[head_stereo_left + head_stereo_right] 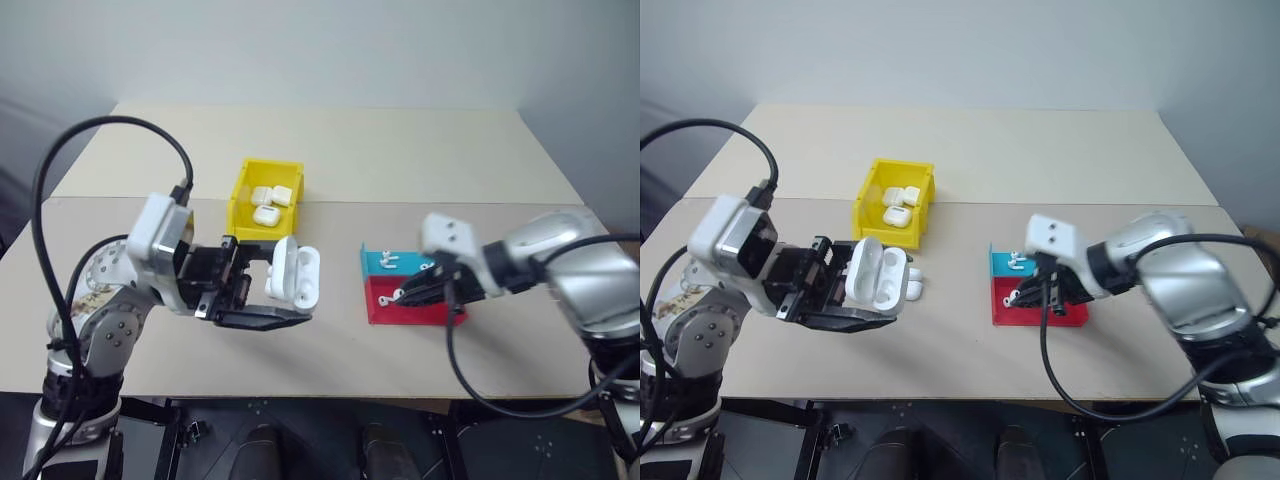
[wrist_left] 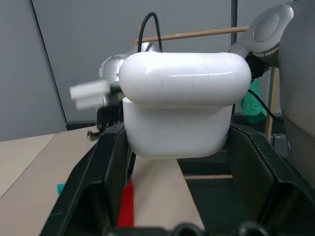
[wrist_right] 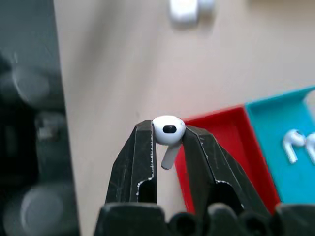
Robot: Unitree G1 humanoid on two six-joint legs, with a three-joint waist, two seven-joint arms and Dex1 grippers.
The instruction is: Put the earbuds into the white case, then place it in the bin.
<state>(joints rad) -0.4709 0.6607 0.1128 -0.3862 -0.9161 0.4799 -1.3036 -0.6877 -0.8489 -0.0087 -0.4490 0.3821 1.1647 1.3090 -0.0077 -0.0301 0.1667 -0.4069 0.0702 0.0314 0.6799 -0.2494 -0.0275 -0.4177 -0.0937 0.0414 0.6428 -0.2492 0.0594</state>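
- The left gripper [image 1: 262, 290] has its jaws pinching the white case [image 1: 292, 275], lid flipped open, above the bench [image 1: 400, 170].
- The right gripper [image 3: 170, 142] has its jaws pinching 1 earbud [image 3: 168, 130] by its head, above the red tray [image 1: 415, 305].
- The bin [image 1: 262, 195] sits at 12 o'clock from the case.
- The earbud is tiny and smooth. It could slip out, or miss its hole if tilted.
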